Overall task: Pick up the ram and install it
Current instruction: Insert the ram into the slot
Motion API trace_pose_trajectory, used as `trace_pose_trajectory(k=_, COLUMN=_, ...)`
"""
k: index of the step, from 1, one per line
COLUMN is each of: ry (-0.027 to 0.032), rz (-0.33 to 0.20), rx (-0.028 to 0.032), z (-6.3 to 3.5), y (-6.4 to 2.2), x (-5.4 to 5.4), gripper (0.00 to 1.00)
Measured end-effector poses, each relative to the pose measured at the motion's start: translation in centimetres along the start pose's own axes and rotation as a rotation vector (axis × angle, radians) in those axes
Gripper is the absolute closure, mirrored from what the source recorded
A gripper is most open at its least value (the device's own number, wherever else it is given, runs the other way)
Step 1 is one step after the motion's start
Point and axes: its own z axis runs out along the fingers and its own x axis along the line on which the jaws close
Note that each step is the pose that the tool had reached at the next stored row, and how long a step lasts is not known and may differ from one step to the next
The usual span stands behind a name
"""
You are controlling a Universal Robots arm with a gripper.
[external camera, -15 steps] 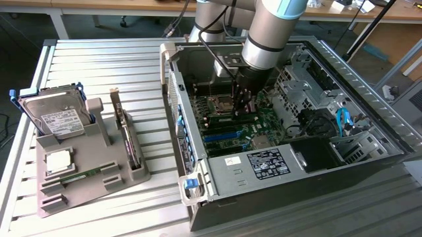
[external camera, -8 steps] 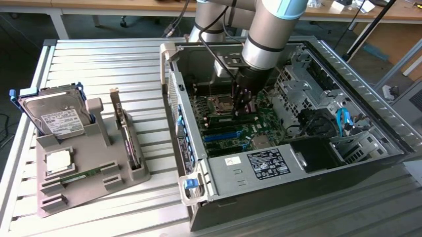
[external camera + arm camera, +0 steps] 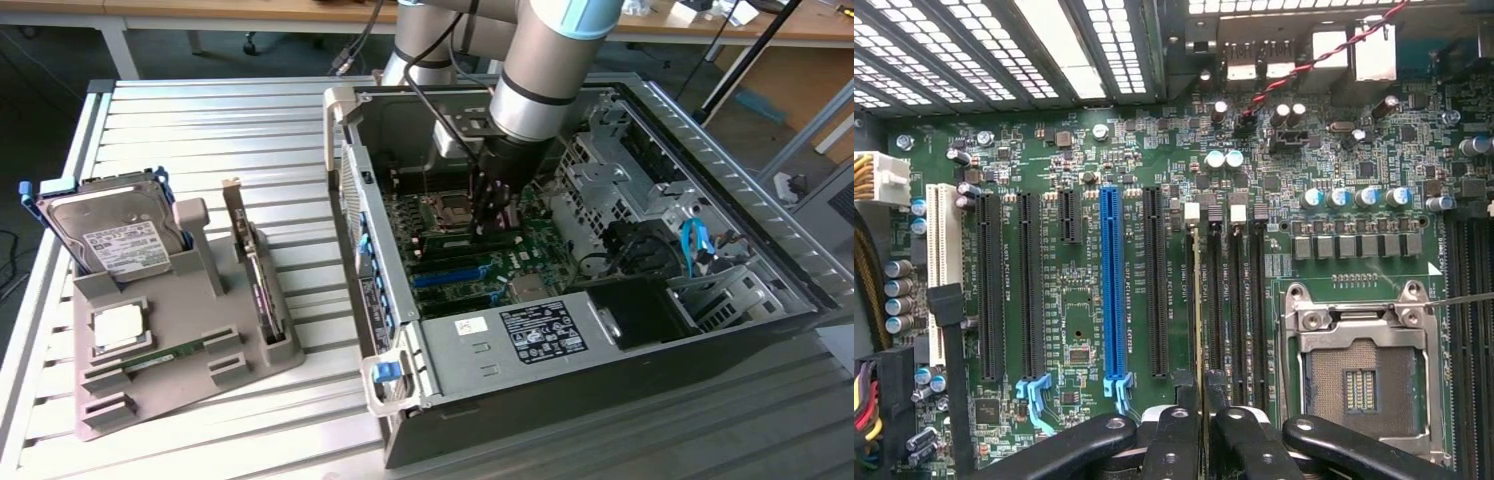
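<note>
One arm (image 3: 547,60) reaches down from the top centre of the exterior view into the open case (image 3: 350,200). The case lies on its side on the table (image 3: 214,130), so the board (image 3: 461,270) faces upward and can be reached from above. The gripper (image 3: 491,215) stands vertical at mid-frame, low over the board and just beside the socket (image 3: 447,207). At the exterior view's lower left sits a grey tray (image 3: 187,395) whose recesses keep parts at fixed stations. A hard drive (image 3: 120,240) leans at its far end, a card (image 3: 254,280) stands on edge, and a second stick (image 3: 167,355) lies flat in its groove, well apart from the case.

Wrist view. The gripper (image 3: 1204,440) is closed on the ram (image 3: 1199,300). Its fingers (image 3: 1172,445) press the flat faces, and the stick appears edge-on as a thin line running away from them. It lies along the memory slot nearest the long black slot, with three empty memory slots (image 3: 1239,300) between it and the socket (image 3: 1359,375). The blue slot (image 3: 1111,290) is well apart.

Judgement: the ram is held by its faces, contact edge down and parallel to the slot, so that a straight push would seat it. Whether it is touching, partly entered or fully seated cannot be determined, and the end latch's state cannot be told.
</note>
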Motion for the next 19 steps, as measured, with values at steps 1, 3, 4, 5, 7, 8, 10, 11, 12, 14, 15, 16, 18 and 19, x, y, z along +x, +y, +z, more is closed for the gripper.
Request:
trace_pose_trajectory(k=1, ry=0.0002, rz=-0.003, rx=0.0001, z=0.0, y=0.0, x=0.0, gripper=0.87)
trace_pose_trajectory(k=3, ry=0.0006, rz=-0.009, rx=0.0004, z=0.0, y=0.0, x=0.01, gripper=0.87)
trace_pose_trajectory(k=4, ry=0.0008, rz=-0.011, rx=0.0004, z=0.0, y=0.0, x=0.01, gripper=0.87)
trace_pose_trajectory(k=5, ry=0.0009, rz=-0.014, rx=0.0005, z=0.0, y=0.0, x=0.01, gripper=0.87)
trace_pose_trajectory(k=7, ry=0.001, rz=-0.016, rx=0.0007, z=0.0, y=0.0, x=0.01, gripper=0.87)
trace_pose_trajectory(k=8, ry=0.001, rz=-0.016, rx=0.0006, z=0.02, y=0.0, x=0.01, gripper=0.87)
trace_pose_trajectory(k=10, ry=0.0008, rz=-0.016, rx=0.0007, z=0.08, y=0.0, x=0.0, gripper=0.87)
trace_pose_trajectory(k=11, ry=0.001, rz=-0.016, rx=0.0006, z=0.12, y=-0.01, x=0.0, gripper=0.87)
trace_pose_trajectory(k=12, ry=0.001, rz=-0.016, rx=0.0006, z=0.14, y=-0.01, x=0.0, gripper=0.87)
trace_pose_trajectory(k=14, ry=0.0012, rz=-0.016, rx=0.0006, z=0.15, y=-0.01, x=0.0, gripper=0.87)
trace_pose_trajectory(k=15, ry=0.0012, rz=-0.016, rx=0.0006, z=0.15, y=-0.01, x=0.0, gripper=0.87)
trace_pose_trajectory(k=16, ry=0.0011, rz=-0.016, rx=0.0006, z=0.16, y=-0.01, x=0.0, gripper=0.87)
trace_pose_trajectory(k=18, ry=0.001, rz=-0.016, rx=0.0007, z=0.16, y=-0.01, x=0.0, gripper=0.86)
trace_pose_trajectory(k=19, ry=0.001, rz=-0.016, rx=0.0007, z=0.16, y=-0.01, x=0.0, gripper=0.86)
